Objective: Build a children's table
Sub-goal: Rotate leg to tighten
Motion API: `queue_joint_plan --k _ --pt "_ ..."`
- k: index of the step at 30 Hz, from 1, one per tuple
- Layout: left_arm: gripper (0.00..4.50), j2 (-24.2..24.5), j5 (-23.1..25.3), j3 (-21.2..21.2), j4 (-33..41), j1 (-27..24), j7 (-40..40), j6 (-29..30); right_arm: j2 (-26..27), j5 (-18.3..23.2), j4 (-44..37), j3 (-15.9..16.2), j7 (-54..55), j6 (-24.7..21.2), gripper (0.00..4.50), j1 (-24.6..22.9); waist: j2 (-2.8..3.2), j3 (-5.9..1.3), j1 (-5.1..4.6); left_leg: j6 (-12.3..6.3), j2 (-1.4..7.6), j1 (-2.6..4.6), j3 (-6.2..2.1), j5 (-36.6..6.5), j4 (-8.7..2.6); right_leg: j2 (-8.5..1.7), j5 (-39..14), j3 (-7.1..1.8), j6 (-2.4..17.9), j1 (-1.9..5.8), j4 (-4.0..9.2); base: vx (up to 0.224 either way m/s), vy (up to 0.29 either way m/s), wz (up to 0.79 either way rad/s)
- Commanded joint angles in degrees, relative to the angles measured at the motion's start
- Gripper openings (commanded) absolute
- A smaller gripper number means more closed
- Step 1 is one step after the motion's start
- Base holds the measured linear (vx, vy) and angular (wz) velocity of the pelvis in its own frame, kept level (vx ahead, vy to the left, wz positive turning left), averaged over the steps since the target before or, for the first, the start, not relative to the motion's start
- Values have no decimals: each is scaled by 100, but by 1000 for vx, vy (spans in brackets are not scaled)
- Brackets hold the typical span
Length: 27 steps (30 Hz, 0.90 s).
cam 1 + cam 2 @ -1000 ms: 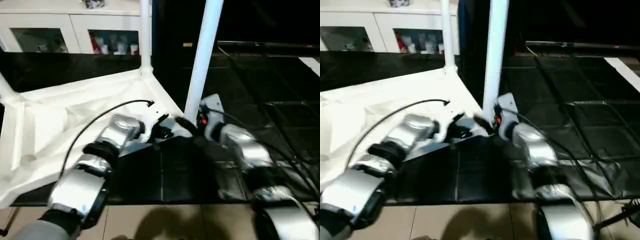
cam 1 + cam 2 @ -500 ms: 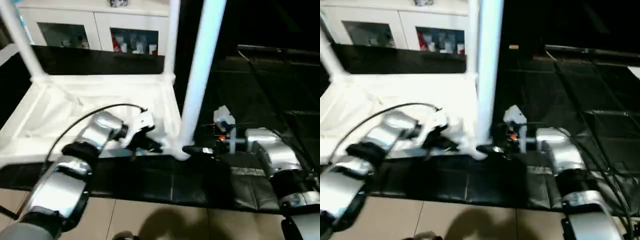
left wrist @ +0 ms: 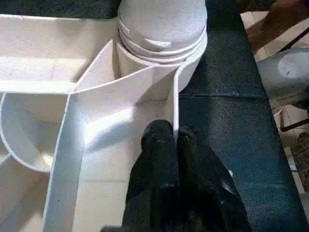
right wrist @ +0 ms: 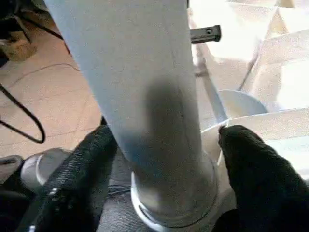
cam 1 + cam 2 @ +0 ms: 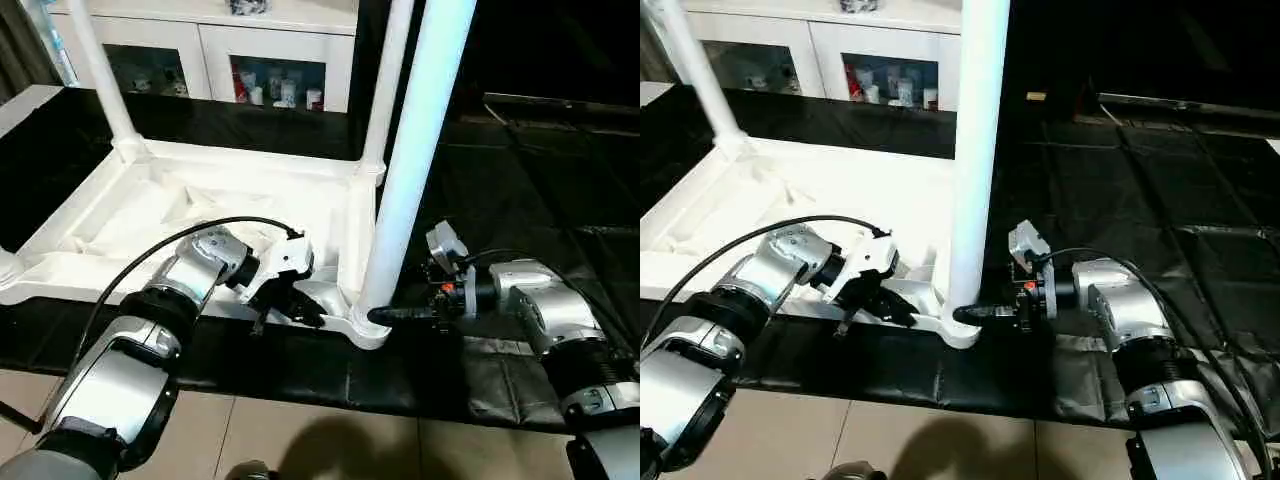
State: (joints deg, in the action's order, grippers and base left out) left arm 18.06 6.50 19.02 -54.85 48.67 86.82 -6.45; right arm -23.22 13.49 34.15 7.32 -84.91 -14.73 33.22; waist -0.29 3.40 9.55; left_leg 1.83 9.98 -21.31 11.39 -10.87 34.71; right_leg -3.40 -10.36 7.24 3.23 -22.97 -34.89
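Observation:
The white table top (image 5: 150,200) lies upside down on a black mat with its ribs facing up. Three white legs stand upright in its corner sockets. The nearest leg (image 5: 410,170) rises from the near right corner socket (image 3: 161,43). My left gripper (image 5: 305,315) is shut on the thin rim wall (image 3: 175,104) just beside that socket. My right gripper (image 5: 385,315) reaches in from the right at the base of the nearest leg (image 4: 145,87). One black finger (image 4: 84,169) sits on each side of the leg, close against it.
A white cabinet with glass doors (image 5: 270,60) stands behind the table. The black mat (image 5: 520,180) spreads to the right, with a tiled floor (image 5: 300,440) in front. Two far legs (image 5: 385,90) (image 5: 100,75) stand tall near the cabinet.
The head camera has swung and the whole picture has shifted. The table top now lies squarer to me than a second ago, and both grippers stay at its near right corner.

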Motion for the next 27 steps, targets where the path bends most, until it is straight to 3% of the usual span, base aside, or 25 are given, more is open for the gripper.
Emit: queue_joint_plan --k 1,11,14,17,20,23,27 --pt "0 -25 -13 59 227 20 177 -99 -70 67 -11 53 -96 -33 314 88 -19 -463 -35 -494 451 94 -208 -552 -338 -691 -1426 -422 677 349 479 0 0 0" --pt "0 -33 -46 65 262 -7 141 -73 41 137 -121 85 -160 -163 224 19 -13 -462 -39 -460 453 99 -208 -582 -341 -693 -1430 -425 683 345 482 0 0 0" --pt "0 -61 -80 31 263 -20 108 31 71 181 -191 70 -136 -224 217 -33 -11 -463 -39 -452 458 105 -210 -573 -342 -693 -1407 -426 699 341 476 0 0 0" --pt "0 -290 -217 -176 252 31 -339 564 197 264 -493 -13 283 -416 210 -258 -16 -459 -43 -441 471 100 -213 -557 -349 -696 -1343 -433 732 352 460 0 0 0" --pt "0 -451 -245 -292 155 113 -733 825 395 159 -587 -88 912 -486 208 -335 -25 -438 -51 -381 459 107 -213 -639 -359 -702 -1596 -429 663 345 507 0 0 0" --pt "0 -700 -295 -462 2 246 -1335 1169 739 -57 -637 -167 1871 -614 203 -361 -15 -412 -107 -258 412 127 -220 -803 -370 -706 -2149 -403 506 340 588 0 0 0" --pt "0 -1102 -359 -735 -227 454 -2365 1569 1319 -382 -435 -341 3385 -873 202 -172 -37 -417 -319 -113 387 90 -259 -827 -388 -705 -2217 -388 465 369 593 0 0 0"
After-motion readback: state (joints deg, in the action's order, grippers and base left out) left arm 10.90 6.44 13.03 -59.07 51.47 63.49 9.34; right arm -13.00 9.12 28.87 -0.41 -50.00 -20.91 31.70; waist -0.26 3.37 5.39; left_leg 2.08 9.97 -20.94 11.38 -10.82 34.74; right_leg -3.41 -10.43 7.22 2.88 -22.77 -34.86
